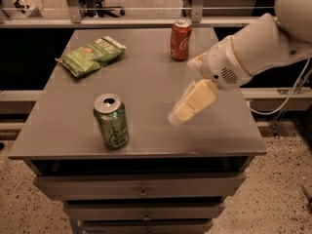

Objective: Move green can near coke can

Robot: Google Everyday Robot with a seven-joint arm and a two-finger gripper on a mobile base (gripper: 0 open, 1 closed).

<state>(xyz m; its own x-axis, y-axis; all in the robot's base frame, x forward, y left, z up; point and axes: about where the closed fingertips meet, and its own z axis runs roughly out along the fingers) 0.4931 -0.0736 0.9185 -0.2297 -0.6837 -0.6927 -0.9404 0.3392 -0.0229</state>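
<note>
From my station I see the gripper (181,113) hanging above the grey table (224,130) in the centre-right of the frame. Its pale cream body slants down and to the left from the white arm (253,48), which enters from the upper right corner. Whether it is spread or pressed together I cannot tell from this angle. Its tip sits over bare tabletop to the right of the green can (111,121), with a stretch of table between the two. The green can stands upright in the lower left of the frame, near the front edge of the table. Its silver top with the pull tab faces up toward me, and pale swirls show on its side. The coke can (180,39) stands upright too, near the far edge of the table in the upper centre of the frame. It is well apart from the green can and just up and left of the arm's wrist. A flat green chip bag (91,56) lies on the upper left part of the tabletop, apart from both cans. Below the front edge of the table I see stacked drawers (141,186) with small knobs. A light cable (287,99) trails at the right, beside the table, above a speckled floor (287,194). Beyond the far edge runs a metal rail (122,22), with a dark chair base (105,6) behind it.
</note>
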